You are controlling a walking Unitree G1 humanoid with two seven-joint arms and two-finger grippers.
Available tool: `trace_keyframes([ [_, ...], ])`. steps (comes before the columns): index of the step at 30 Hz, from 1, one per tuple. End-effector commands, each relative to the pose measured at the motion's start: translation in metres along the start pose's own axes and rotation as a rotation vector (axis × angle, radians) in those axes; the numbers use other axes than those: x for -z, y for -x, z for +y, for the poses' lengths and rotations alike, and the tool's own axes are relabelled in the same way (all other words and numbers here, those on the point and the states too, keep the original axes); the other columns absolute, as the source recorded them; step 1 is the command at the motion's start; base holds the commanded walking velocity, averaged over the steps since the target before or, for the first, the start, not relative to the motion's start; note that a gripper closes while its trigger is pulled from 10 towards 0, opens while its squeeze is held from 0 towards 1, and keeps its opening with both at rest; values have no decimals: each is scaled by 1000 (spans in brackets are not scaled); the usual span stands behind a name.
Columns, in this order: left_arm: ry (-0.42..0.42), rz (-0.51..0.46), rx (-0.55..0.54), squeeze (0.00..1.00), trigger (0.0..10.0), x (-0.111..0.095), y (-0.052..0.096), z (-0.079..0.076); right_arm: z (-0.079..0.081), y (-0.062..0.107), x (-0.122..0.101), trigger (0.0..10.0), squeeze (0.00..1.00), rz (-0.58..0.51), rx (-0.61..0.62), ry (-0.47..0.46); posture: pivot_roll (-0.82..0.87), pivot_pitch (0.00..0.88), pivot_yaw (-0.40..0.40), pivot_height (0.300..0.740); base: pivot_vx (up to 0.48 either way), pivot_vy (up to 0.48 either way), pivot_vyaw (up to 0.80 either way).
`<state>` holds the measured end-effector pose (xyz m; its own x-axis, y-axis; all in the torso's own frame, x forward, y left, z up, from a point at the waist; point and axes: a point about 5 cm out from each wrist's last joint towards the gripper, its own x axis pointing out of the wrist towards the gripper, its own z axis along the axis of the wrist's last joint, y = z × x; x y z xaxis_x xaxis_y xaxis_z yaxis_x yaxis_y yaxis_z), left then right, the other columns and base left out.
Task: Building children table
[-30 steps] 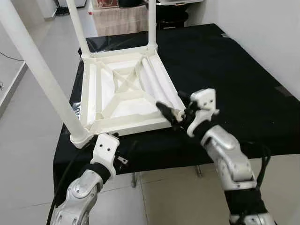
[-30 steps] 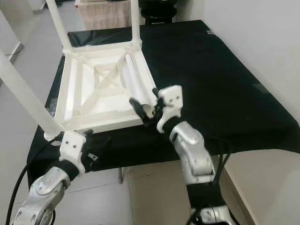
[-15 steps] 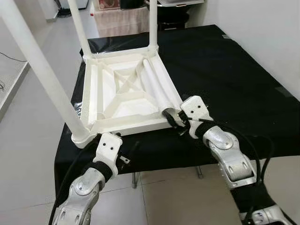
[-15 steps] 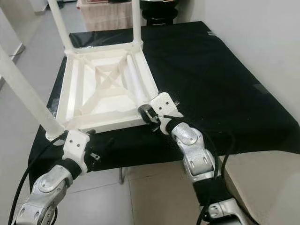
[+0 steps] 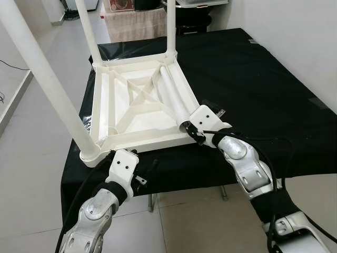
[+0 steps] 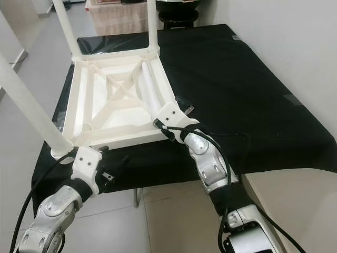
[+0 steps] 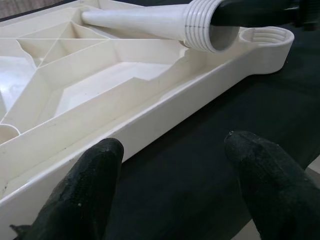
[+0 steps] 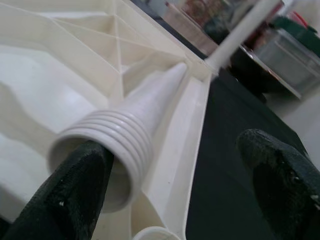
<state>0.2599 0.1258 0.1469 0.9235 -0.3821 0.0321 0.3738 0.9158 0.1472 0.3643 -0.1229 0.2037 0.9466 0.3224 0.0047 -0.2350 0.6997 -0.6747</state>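
Upside down on the black-covered counter (image 5: 247,68) lies the white plastic table top (image 5: 138,108), its ribbed underside facing up, near the counter's front left part. Three legs (image 5: 45,79) already stand up from its corners: one thick in the foreground at the near left corner, two more at the far corners. A fourth, loose leg (image 5: 171,92) lies flat inside the frame along its right side, its ridged, threaded end (image 8: 107,145) pointing toward the near right corner, just beside the empty threaded socket (image 7: 265,36) there.

At that end is the right claw (image 5: 190,128). It is open: in the right wrist view one black finger (image 8: 75,195) reaches into the hollow mouth of the loose leg, while the other finger (image 8: 282,175) stands well apart over the black cloth outside the frame's rim. The silver right arm bends up to it from the counter's front edge.

The left claw (image 7: 175,192) is also open, holding nothing, its two fingertips spread over the black cloth just outside the frame's front rail, below the near left leg. Its white wrist block (image 5: 122,168) sits at the counter's front edge.

Beyond the counter are a pale tiled floor (image 5: 31,153), a white wall (image 5: 300,37) on the right, and a box (image 5: 134,21) at the far end.
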Motion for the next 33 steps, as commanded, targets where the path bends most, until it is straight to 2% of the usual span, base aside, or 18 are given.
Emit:
trace_keyframes([
  [1,0,28,1,0,10000,5,3,-1,4,-6,-2,10000,0,21,25,6,37,151,35,740,0,0,0],
  [4,1,28,1,0,10000,5,3,-1,6,-9,-4,10000,0,28,38,10,37,152,35,740,0,0,0],
  [6,2,27,1,0,10000,5,3,-2,15,-16,-7,10000,0,47,56,21,48,154,31,740,0,0,0],
  [8,2,27,1,0,10000,5,3,-2,15,-16,-7,10000,0,47,56,21,48,154,31,740,0,0,0],
  [9,4,25,-1,0,10000,4,3,-4,23,-22,-6,10000,0,81,85,41,59,156,25,740,0,0,0],
  [12,4,25,-3,0,10000,4,3,-4,27,-24,-4,10000,0,95,87,53,61,157,24,740,0,0,0],
  [13,4,24,-5,0,10000,4,3,-4,30,-26,-2,1686,0,106,90,55,63,156,24,740,0,0,0],
  [14,4,24,-5,0,10000,4,3,-4,30,-26,-2,1686,0,106,90,55,63,156,24,740,0,0,0],
  [15,4,24,-7,0,10000,4,3,-4,31,-27,0,0,0,111,93,58,67,157,21,740,0,0,0],
  [21,5,23,-10,0,10000,4,3,-4,30,-28,2,0,0,113,107,55,68,157,21,740,0,0,0],
  [25,6,23,-9,0,10000,4,3,-4,21,-25,7,0,0,120,149,37,59,157,26,740,0,0,0],
  [26,6,23,-6,0,10000,4,3,-2,10,-20,15,0,0,122,194,-23,53,155,31,740,0,0,0],
  [33,7,25,-4,0,10000,4,2,0,-2,-13,22,0,0,106,233,-106,43,152,37,740,0,0,0],
])
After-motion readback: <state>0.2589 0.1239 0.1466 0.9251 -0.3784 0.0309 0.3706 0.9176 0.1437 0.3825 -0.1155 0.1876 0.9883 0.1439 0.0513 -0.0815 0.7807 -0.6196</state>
